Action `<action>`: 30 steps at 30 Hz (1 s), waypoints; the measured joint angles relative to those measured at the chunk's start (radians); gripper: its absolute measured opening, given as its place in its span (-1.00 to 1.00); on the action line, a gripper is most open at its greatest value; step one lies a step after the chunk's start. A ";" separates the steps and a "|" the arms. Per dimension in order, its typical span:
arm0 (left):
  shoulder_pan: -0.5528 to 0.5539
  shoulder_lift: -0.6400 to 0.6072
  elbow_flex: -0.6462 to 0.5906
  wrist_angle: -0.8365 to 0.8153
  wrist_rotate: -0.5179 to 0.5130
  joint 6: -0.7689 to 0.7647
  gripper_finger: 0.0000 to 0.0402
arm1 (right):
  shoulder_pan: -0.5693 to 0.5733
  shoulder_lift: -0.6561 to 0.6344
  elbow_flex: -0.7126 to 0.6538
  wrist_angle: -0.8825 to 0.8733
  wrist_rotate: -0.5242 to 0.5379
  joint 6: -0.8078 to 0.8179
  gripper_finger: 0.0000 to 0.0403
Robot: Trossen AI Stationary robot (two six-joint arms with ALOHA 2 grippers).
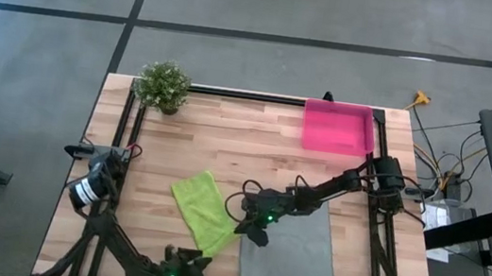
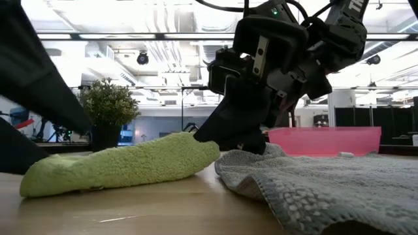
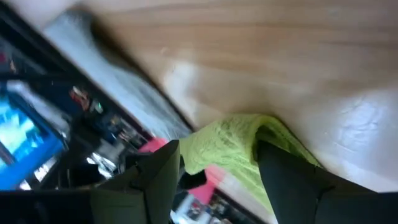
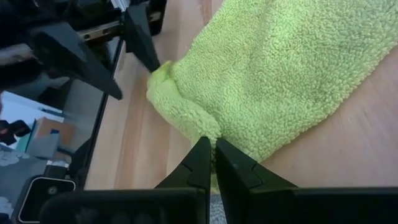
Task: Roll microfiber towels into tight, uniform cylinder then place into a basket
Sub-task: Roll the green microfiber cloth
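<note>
The lime green towel (image 1: 199, 208) lies on the table as a long, thick strip, slanting from far left to near right. Beside it the grey towel (image 1: 290, 249) is spread flat. My right gripper (image 4: 212, 144) is shut, its tips down at the green towel's near right corner next to the grey towel's corner (image 2: 243, 156). My left gripper (image 3: 214, 155) is open at the strip's near end (image 4: 160, 78), with one finger on either side of that end. The pink basket (image 1: 336, 128) stands at the far right. My right gripper has its shut fingertips (image 4: 205, 149) at the green towel's near right corner, slanting down from the table's right. The towel lies flat on the table beneath them; whether any cloth sits between the tips I cannot tell. My left gripper has one fingertip (image 4: 152, 59) right at the towel's end corner; whether it touches I cannot tell.
A small potted plant (image 1: 163, 85) stands at the far left corner. Black rails (image 1: 122, 141) run along the table's left and right sides. Bare wood (image 1: 245, 147) lies between the towels and the basket.
</note>
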 joint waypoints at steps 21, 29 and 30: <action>-0.010 -0.005 0.002 0.012 0.069 -0.051 -0.49 | 0.010 0.000 -0.002 -0.008 0.004 -0.053 -0.94; -0.010 -0.006 -0.002 0.002 0.140 -0.204 -0.97 | 0.010 0.000 -0.002 -0.008 0.004 -0.049 -0.94; -0.010 -0.006 -0.002 0.010 0.154 -0.281 -0.97 | 0.010 0.000 -0.002 -0.008 0.004 -0.049 -0.94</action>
